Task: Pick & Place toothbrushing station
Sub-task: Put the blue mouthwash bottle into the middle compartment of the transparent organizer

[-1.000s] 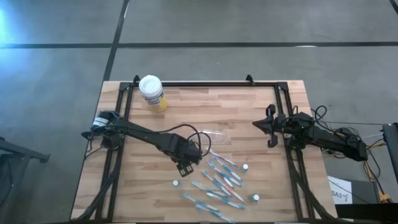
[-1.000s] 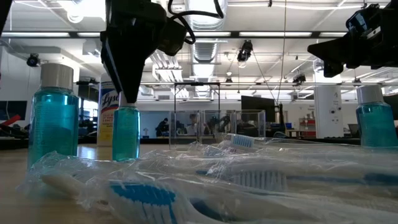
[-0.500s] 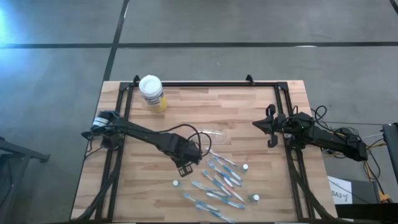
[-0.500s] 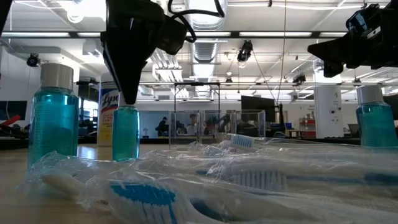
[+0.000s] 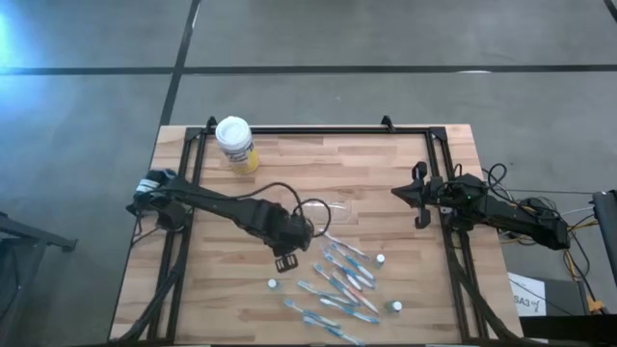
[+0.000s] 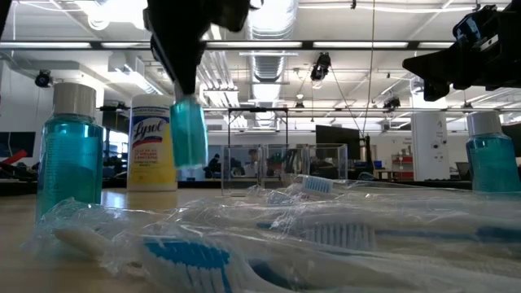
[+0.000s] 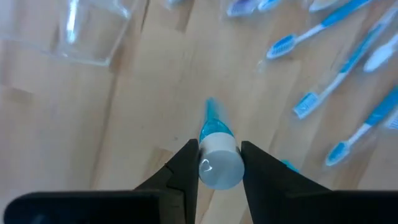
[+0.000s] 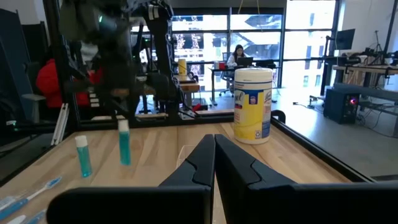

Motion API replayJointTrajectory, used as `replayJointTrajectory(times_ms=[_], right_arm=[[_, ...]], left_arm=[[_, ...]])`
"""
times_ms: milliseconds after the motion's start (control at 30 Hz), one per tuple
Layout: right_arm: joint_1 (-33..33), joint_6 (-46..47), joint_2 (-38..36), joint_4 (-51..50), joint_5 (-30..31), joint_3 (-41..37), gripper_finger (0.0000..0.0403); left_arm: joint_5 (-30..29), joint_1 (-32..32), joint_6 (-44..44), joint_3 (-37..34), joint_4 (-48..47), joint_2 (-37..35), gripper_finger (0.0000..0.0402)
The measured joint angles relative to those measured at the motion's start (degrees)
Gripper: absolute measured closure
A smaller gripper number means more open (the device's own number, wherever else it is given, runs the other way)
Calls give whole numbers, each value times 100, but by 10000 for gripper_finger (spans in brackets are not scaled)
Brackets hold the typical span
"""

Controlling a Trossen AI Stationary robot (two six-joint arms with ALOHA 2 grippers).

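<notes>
Yellow "Lysol" canister (image 6: 153, 142) behind; left gripper (image 7: 220, 163) clamped on blue tube (image 7: 219, 155), airborne.

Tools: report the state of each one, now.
Left tool: closed on a small blue bottle, lifted off the table.
Right tool: closed, empty, waiting at the table's right edge.
</notes>
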Motion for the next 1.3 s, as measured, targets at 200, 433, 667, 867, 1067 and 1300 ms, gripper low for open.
replayJointTrajectory(times_ms=[200,433,667,867,1067,1300], right_arm=[[0,-17,-5,77,10,0,394],[0,-17,-6,125,30,0,394],[0,-17,-7,144,54,-1,394],[0,-43,-9,158,308,0,394],[0,-59,-9,158,307,0,394],[0,-43,-9,155,305,0,394]], left_arm=[[-395,30,244,-10,-123,-777,304],[-936,26,378,-265,-290,-1855,304],[-1280,53,347,-1568,222,-3383,304],[-1279,53,341,-3046,1322,-4680,304],[-1309,51,197,-4559,2740,-5697,304],[-1279,51,-27,-5810,3917,-6293,304]])
